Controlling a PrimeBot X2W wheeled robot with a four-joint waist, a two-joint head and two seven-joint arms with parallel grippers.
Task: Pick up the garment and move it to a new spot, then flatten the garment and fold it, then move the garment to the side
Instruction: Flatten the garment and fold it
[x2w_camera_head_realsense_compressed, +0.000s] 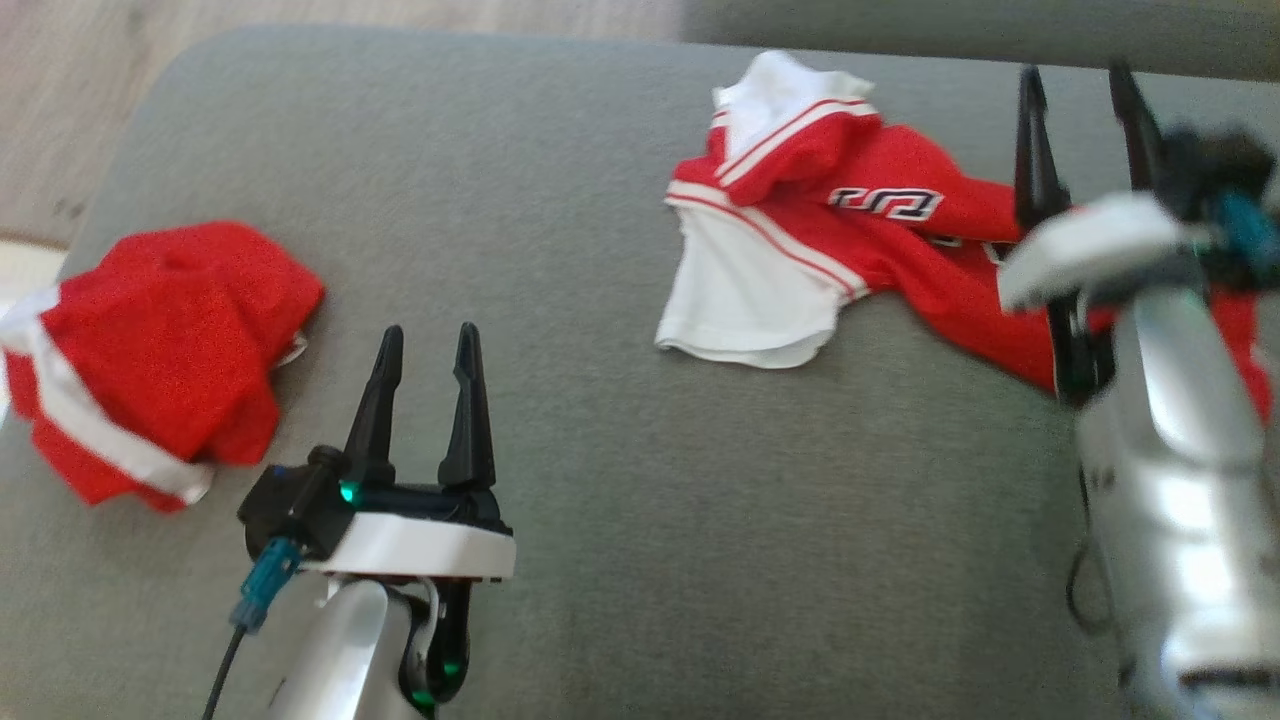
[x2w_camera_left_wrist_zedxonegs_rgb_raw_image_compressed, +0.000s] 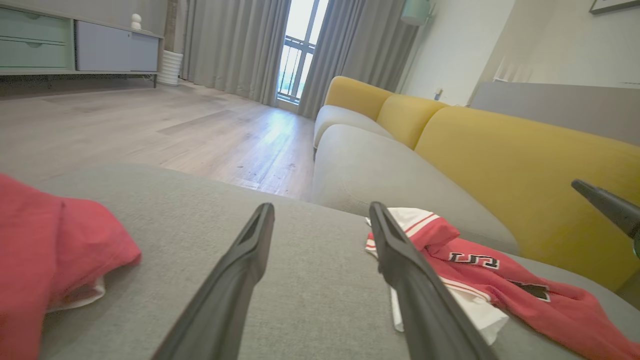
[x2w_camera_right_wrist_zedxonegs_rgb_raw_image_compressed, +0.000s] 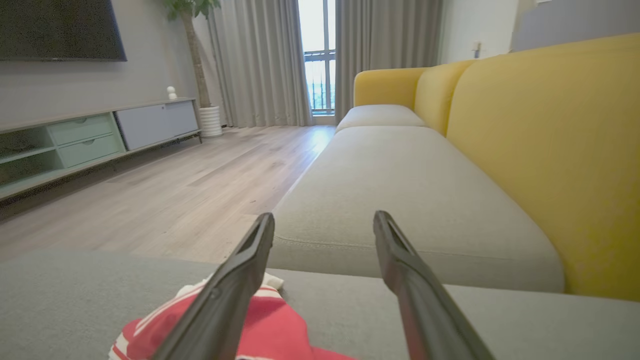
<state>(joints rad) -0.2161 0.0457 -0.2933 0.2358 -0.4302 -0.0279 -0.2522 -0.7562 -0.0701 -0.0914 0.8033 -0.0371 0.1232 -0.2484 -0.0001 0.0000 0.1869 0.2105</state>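
Two grippers hover over the grey fabric cushion (x2w_camera_head_realsense_compressed: 620, 520). Nearest, the left gripper (x2w_camera_head_realsense_compressed: 430, 335) stands parted wide and empty. At the cushion's left edge lies one crumpled red-and-white cloth bundle (x2w_camera_head_realsense_compressed: 160, 350). Farther, toward the far right corner, one red-and-white lettered jersey (x2w_camera_head_realsense_compressed: 800, 220) lies rumpled, with the right gripper (x2w_camera_head_realsense_compressed: 1075, 75) spread wide over its right end, holding nothing. The wrist views add a yellow sofa backrest (x2w_camera_left_wrist_zedxonegs_rgb_raw_image_compressed: 525, 165) and a pale wooden floor (x2w_camera_right_wrist_zedxonegs_rgb_raw_image_compressed: 190, 185) beyond.
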